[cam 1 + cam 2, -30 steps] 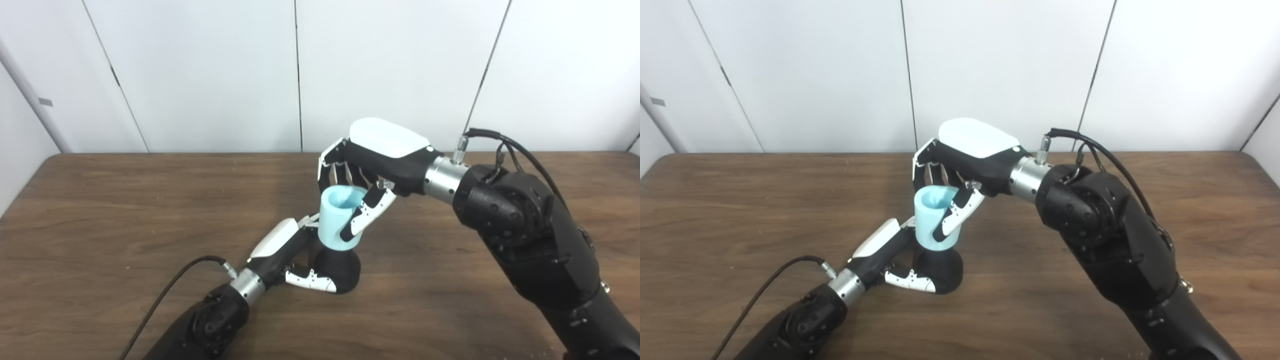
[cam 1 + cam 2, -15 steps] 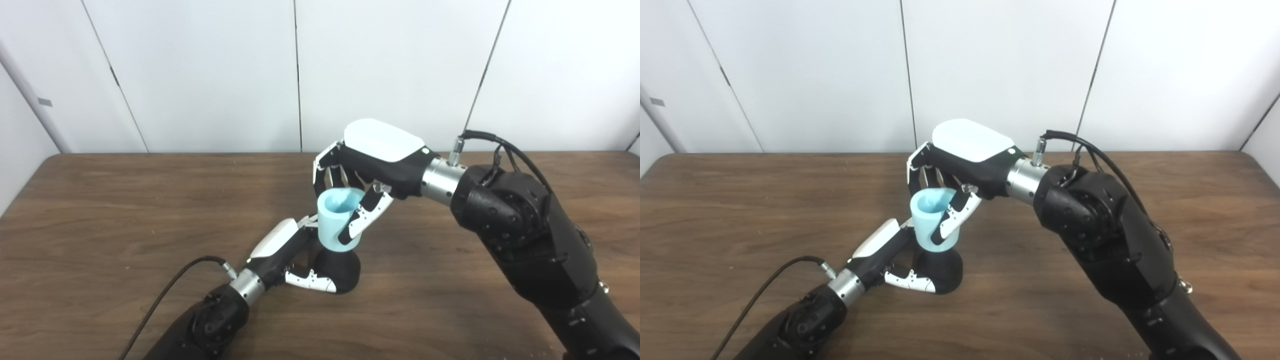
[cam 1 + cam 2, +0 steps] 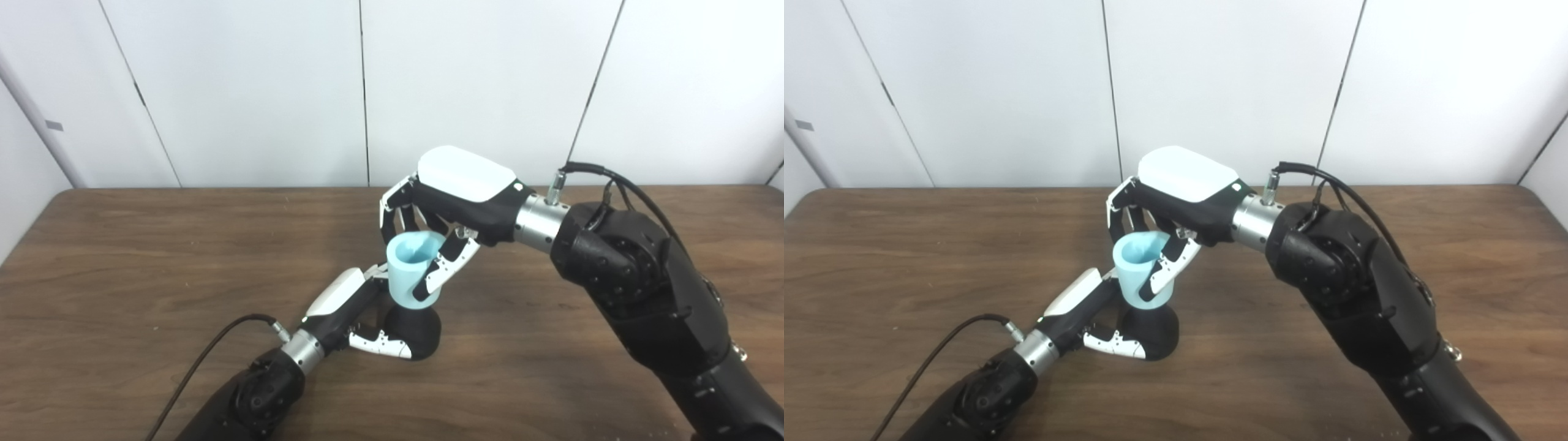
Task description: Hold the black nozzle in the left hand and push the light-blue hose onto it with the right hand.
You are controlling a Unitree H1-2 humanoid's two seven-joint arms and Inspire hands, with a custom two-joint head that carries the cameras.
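Observation:
The black nozzle [image 3: 415,331] stands on the table near its middle, rounded base down. My left hand [image 3: 352,306] is shut on that base, thumb across the front and fingers behind. The light-blue hose [image 3: 411,267], a short open-topped tube, sits directly on top of the nozzle and leans slightly left. My right hand [image 3: 450,208] comes from above and is shut on the hose, thumb on its near side and fingers on the far side. The joint between hose and nozzle is partly hidden by both hands.
The brown wooden table [image 3: 153,257] runs to a white panelled wall at the back. A black cable [image 3: 202,361] trails from my left wrist toward the front edge. My bulky right forearm [image 3: 649,300] fills the right foreground.
My right hand has shifted slightly left with the hose, tilting its top leftward. The left hand and the nozzle have stayed put.

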